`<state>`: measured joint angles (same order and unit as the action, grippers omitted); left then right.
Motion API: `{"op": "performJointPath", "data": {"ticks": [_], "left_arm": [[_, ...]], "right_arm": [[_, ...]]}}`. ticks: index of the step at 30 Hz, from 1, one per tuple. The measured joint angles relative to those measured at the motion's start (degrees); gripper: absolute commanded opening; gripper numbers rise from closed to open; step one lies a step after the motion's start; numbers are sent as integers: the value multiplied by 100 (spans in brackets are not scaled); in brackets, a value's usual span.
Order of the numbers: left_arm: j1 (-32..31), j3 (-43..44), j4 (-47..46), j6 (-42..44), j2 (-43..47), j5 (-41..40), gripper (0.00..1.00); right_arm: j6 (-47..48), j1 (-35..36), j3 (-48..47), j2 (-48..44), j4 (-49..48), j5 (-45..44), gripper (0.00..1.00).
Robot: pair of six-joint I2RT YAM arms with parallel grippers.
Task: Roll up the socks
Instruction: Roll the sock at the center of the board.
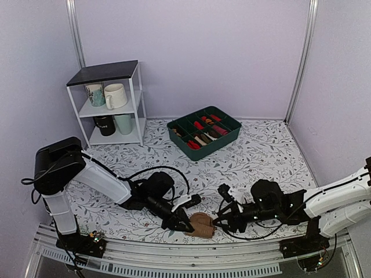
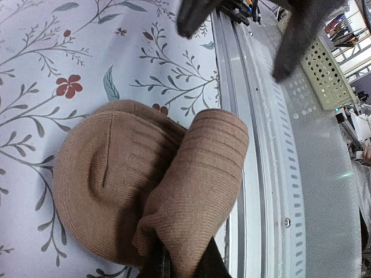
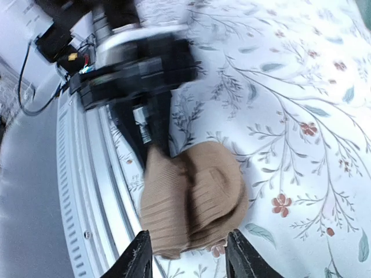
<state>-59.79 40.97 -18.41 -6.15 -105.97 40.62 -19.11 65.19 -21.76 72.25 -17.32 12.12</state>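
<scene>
A green divided tray at upper centre of the top view holds red, cream and dark rolled socks. A white shelf at upper left carries mugs. The socks sit at lower centre by the desk's near edge, as a rounded tan bundle. In the left wrist view its ribbed flap runs from bottom centre toward upper right. The left claw is clamped on that flap, and the right claw stands apart.
</scene>
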Motion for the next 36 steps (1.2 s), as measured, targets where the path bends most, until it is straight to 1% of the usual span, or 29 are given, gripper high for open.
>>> {"op": "performJointPath", "data": {"ticks": [3,7,11,15,18,22,30,32,34,36], "left_arm": [[35,116,192,-166,-48,107,0],[59,238,356,-321,-125,229,0],[83,323,485,-404,-181,341,0],[107,400,597,-422,-229,417,0],[120,442,654,-417,-256,463,0],[125,463,673,-413,-280,503,0],[173,496,671,-387,-398,691,0],[175,496,671,-374,-400,695,0],[177,496,673,-367,-400,702,0],[179,498,678,-354,-404,710,0]], "right_arm": [[435,804,129,-131,-74,-811,48],[868,1558,7,361,-83,-1587,49],[1169,2044,-291,970,0,-2468,51],[1429,2302,-470,1241,50,-3250,51],[1602,2343,-487,1257,33,-3456,52],[1860,2343,-501,1279,11,-3451,52],[2090,2341,-678,1705,-92,-3464,54],[2087,2328,-734,1818,-114,-3486,47],[2059,2310,-802,1928,-94,-3499,34],[1947,2256,-866,2011,-48,-3471,25]]}}
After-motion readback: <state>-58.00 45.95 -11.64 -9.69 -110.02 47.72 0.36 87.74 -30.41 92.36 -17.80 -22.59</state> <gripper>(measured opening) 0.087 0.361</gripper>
